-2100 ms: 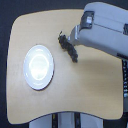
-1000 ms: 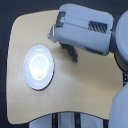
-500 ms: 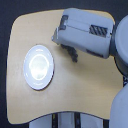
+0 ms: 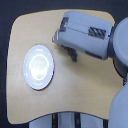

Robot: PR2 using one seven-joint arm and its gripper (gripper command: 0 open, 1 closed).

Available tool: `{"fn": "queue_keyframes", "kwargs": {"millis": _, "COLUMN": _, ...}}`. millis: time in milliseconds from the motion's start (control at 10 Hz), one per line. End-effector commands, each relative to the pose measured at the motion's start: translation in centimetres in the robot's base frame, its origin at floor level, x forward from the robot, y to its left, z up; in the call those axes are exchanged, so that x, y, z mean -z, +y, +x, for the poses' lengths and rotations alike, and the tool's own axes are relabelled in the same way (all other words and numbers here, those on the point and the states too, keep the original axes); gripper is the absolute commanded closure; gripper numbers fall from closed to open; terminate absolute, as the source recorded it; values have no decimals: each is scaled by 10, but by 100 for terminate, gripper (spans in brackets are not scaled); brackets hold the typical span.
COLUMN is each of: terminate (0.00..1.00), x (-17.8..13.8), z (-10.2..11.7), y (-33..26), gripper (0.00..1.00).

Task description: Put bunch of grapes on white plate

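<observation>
The white plate [image 4: 38, 66] lies on the exterior view's left side of the tan table, round and glossy, with nothing on it. My grey arm [image 4: 85, 35] reaches in from the right and hovers over the table just right of the plate. A dark shape [image 4: 71, 54] pokes out below the arm's lower edge. It is the lower part of the bunch of grapes. The arm covers only the upper part of the grapes. The fingers' spacing cannot be read.
The wooden table [image 4: 75, 95] has rounded corners and its edge runs close to the plate's left side. My grey body [image 4: 120, 95] fills the exterior view's right edge.
The arm has swung left from the right corner and now covers the upper part of the grapes that lay in plain sight 2.1 s ago. Over the last second it has barely shifted.
</observation>
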Motion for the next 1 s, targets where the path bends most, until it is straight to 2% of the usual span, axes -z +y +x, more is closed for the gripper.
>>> {"fn": "queue_keyframes", "kwargs": {"millis": 0, "terminate": 0, "x": 17, "z": -3, "y": -10, "gripper": 0}}
{"fn": "queue_keyframes", "kwargs": {"millis": 200, "terminate": 0, "x": 15, "z": 1, "y": -9, "gripper": 0}}
{"fn": "queue_keyframes", "kwargs": {"millis": 300, "terminate": 0, "x": 13, "z": 1, "y": -6, "gripper": 100}}
{"fn": "queue_keyframes", "kwargs": {"millis": 900, "terminate": 0, "x": 5, "z": 14, "y": -11, "gripper": 100}}
